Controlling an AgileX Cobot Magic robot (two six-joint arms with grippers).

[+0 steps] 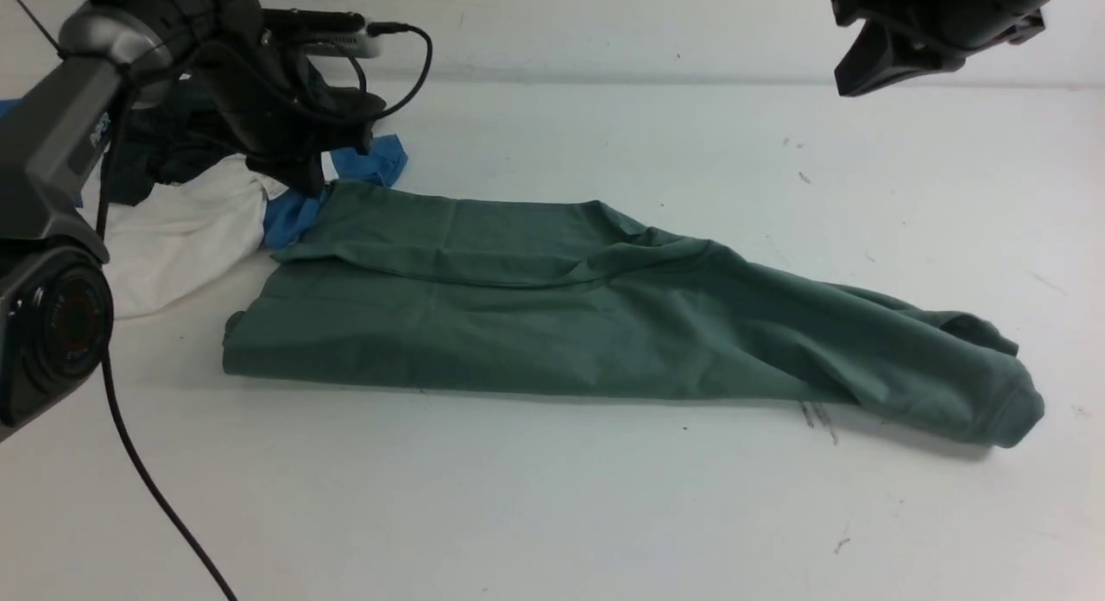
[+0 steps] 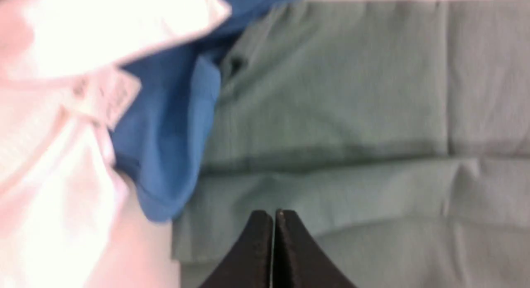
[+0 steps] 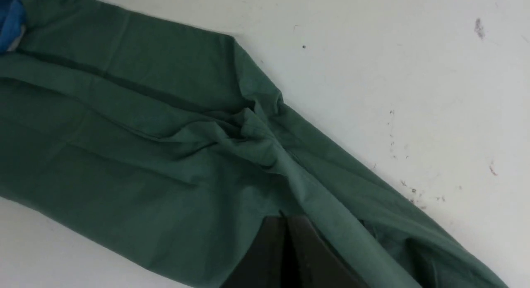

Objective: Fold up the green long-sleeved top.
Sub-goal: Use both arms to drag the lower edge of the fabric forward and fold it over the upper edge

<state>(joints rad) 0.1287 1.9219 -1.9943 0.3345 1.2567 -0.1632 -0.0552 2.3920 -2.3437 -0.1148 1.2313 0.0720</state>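
Green long-sleeved top point(image 1: 552, 325) lies on the white tabletop point(image 1: 604, 515), already brought into a long narrow band running left to right across the front view. The body portion sits to the left, layered, with a lengthwise fold edge showing. The sleeves trail off to the right and finish in a rumpled cuff end point(image 1: 1010, 411). No logo or neck label is visible.

Left pincer point(image 2: 273, 215): clenched, tips together, nothing between them. It hovers low over the far left corner of the band, next to the heap of other clothes. The white shirt point(image 1: 181, 230) and blue garment point(image 1: 371, 161) crowd that corner, and the blue one meets the green edge. A dark garment point(image 1: 155, 152) lies behind them, partly hidden by the arm.

Right pincer point(image 3: 285, 218): clenched as well, empty, held high above the sleeve portion and well clear of the cloth.

Judgement: the lengthwise folds look done. The step in hand is probably the crosswise fold, sleeve end over onto the body.

Notes for doing it well:
- Open each pincer before descending.
- Left: pinch green layers only. The blue cloth is so close that a careless grasp would likely drag it along.
- Right: take all layers near the cuff end, lift just clear, carry leftward, and lay the edges flush.
- Flatten the bunched creases where the sleeves meet the body first, or the fold will likely come out lumpy.
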